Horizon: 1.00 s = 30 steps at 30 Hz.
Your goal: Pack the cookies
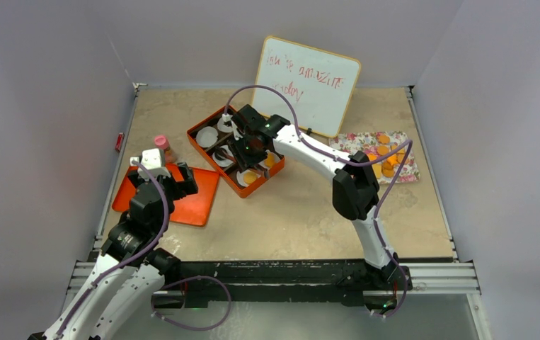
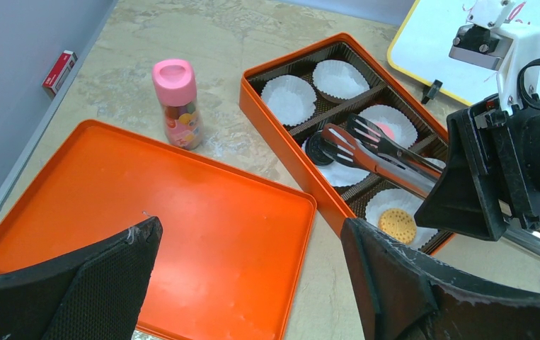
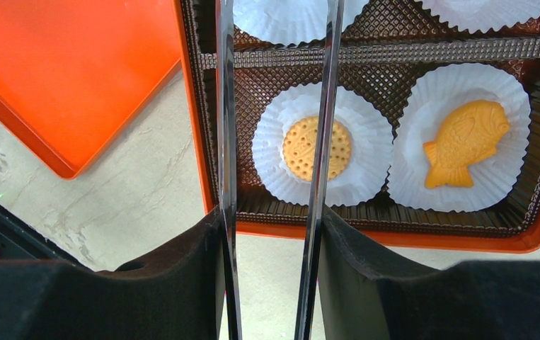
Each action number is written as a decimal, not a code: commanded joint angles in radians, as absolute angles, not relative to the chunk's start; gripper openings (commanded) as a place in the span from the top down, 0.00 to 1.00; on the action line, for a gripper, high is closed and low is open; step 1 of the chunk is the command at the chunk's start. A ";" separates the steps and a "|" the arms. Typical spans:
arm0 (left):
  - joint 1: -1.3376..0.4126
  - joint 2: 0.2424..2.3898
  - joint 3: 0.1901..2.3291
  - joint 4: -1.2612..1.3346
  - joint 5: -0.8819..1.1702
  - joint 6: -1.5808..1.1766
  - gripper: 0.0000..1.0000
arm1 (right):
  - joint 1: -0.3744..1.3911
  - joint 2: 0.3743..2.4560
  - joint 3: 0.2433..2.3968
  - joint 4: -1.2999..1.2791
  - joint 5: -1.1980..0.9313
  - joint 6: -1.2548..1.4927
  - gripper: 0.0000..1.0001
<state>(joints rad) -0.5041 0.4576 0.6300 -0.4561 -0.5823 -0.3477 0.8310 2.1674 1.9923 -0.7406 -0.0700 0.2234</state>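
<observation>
My right gripper point(image 1: 253, 142) is shut on metal tongs point(image 2: 380, 152) and holds them over the orange box point(image 1: 203, 131). In the right wrist view the gripper point(image 3: 272, 227) grips the two tong blades point(image 3: 226, 106), which stand apart. The tong tips lie at a black cookie point(image 2: 316, 150) in a paper cup; I cannot tell if they pinch it. A round orange cookie point(image 3: 316, 147) and an orange fish-shaped one point(image 3: 465, 142) sit in cups, and a pink cookie point(image 2: 387, 131) in another. More orange cookies point(image 1: 386, 159) lie on a floral napkin. My left gripper point(image 2: 249, 241) is open and empty above the orange lid point(image 2: 182, 212).
A pink-capped bottle point(image 2: 178, 106) stands between the lid and the box. A whiteboard point(image 1: 309, 81) leans at the back wall. A small red item point(image 1: 119, 142) lies at the table's left edge. The floral napkin point(image 1: 412, 170) is at the right.
</observation>
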 commanded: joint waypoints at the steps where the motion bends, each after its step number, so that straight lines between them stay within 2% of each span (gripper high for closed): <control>1: -0.495 0.449 0.627 -0.416 -0.575 -0.336 0.04 | 0.835 2.160 2.036 -0.720 -0.060 0.231 0.53; 22: -0.495 0.447 0.627 -0.416 -0.580 -0.336 0.03 | 0.836 2.257 2.117 -0.751 -0.089 0.224 0.52; 30: -0.495 0.449 0.627 -0.416 -0.580 -0.336 0.03 | 0.836 2.227 2.106 -0.764 -0.082 0.219 0.58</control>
<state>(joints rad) -0.5041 0.4538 0.6300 -0.4561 -0.5827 -0.3473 0.8310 2.2692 2.0682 -0.7441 -0.0742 0.2237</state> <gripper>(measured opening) 0.967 0.439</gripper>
